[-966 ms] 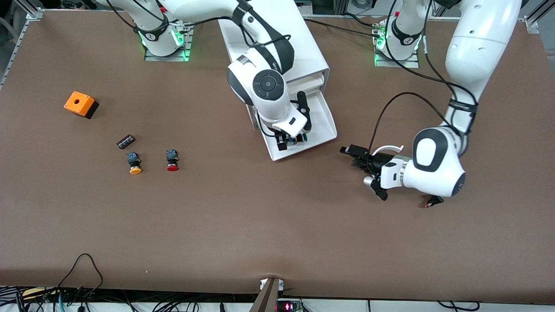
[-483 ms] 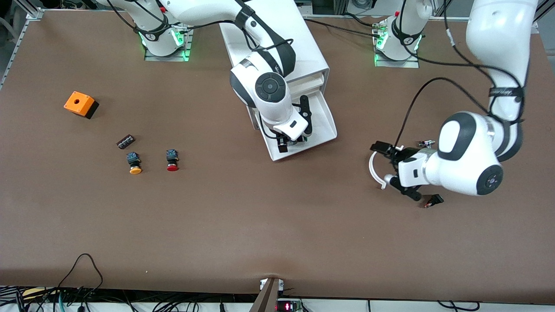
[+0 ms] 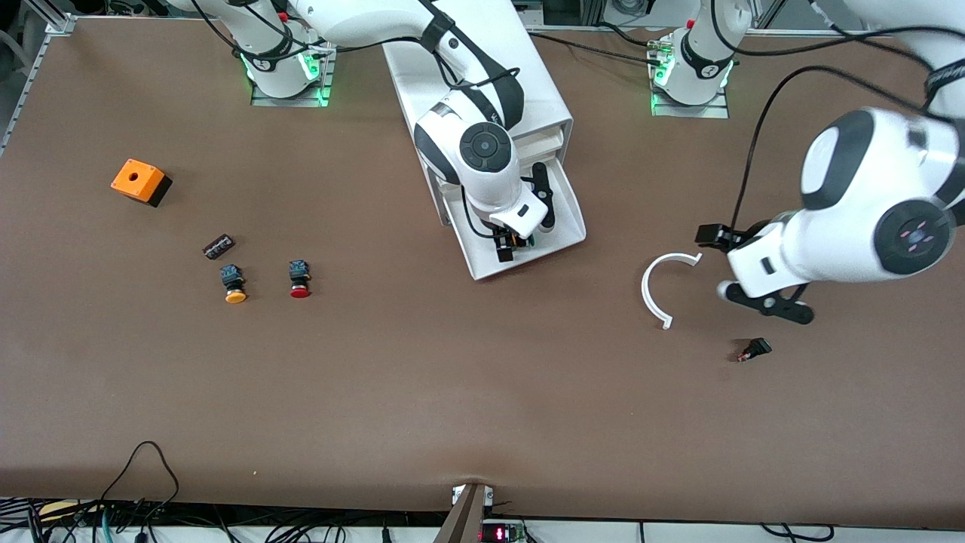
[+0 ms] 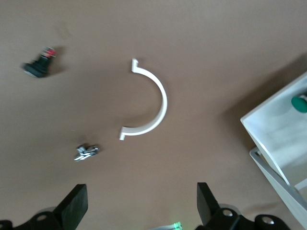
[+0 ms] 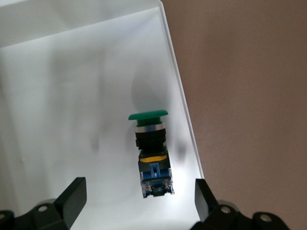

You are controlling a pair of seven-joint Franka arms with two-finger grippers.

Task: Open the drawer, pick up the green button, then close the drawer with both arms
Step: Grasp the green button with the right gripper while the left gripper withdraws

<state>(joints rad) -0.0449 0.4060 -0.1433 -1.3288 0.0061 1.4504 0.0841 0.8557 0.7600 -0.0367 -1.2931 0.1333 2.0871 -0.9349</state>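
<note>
The drawer (image 3: pixel 571 220), lowest of the white cabinet (image 3: pixel 490 53), stands pulled out. The button (image 5: pixel 151 153) lies on its side in the drawer near the front corner, its green cap (image 4: pixel 300 103) facing the drawer's side wall on the left arm's side. My right gripper (image 3: pixel 515 245) hangs open just over the drawer; its fingertips (image 5: pixel 72 194) flank the button's blue end without touching it, and the hand hides most of the button in the front view. My left gripper (image 3: pixel 746 273) is open and empty, up over bare table toward the left arm's end (image 4: pixel 139 208).
A white arc (image 3: pixel 654 290) (image 4: pixel 153 103) lies on the table between the drawer and my left gripper. Close by are a small black part (image 3: pixel 754 349) and a tiny metal piece (image 4: pixel 86 152). An orange box (image 3: pixel 139 181), a red-capped button (image 3: pixel 299 279) and an orange-yellow-capped one (image 3: pixel 234 285) sit toward the right arm's end.
My left gripper has swung away from the drawer toward the left arm's end and risen, uncovering the white arc. The right gripper has shifted slightly over the drawer.
</note>
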